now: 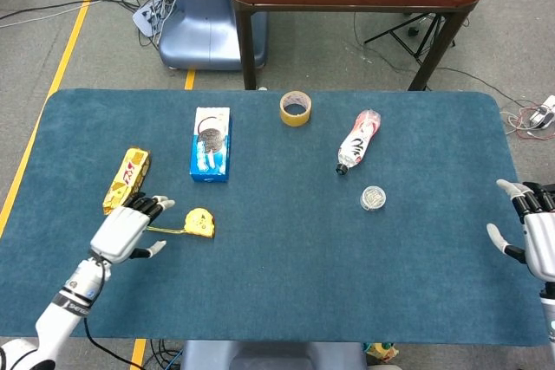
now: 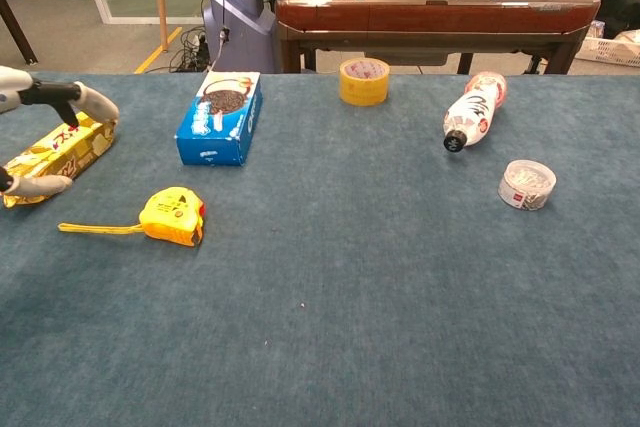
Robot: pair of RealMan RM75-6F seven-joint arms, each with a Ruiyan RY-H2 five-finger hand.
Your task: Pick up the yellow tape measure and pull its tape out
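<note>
A yellow tape measure (image 2: 173, 216) lies flat on the blue table (image 1: 286, 275), left of centre, a short length of yellow strap or tape (image 2: 98, 229) trailing from its case toward the table's left edge. The case looks small, hard and smooth, probably light enough to skid if nudged; the sounder hold seems to be across its broad flanks, leaving the trailing end free for the other hand to draw. The left hand (image 1: 127, 230) hovers just beside it, over the trailing end, fingers spread and holding nothing. The right hand (image 1: 538, 236) waits well apart at the table's right edge, also empty with fingers apart. A gold snack packet (image 2: 55, 157) sits close on the left, near the reaching hand, and could be brushed. A blue biscuit box (image 2: 222, 116) stands just behind the tape measure. Farther off lie a roll of tape (image 2: 364, 81), a toppled bottle (image 2: 472, 109) and a small round container (image 2: 527, 184), none of which blocks the approach.
</note>
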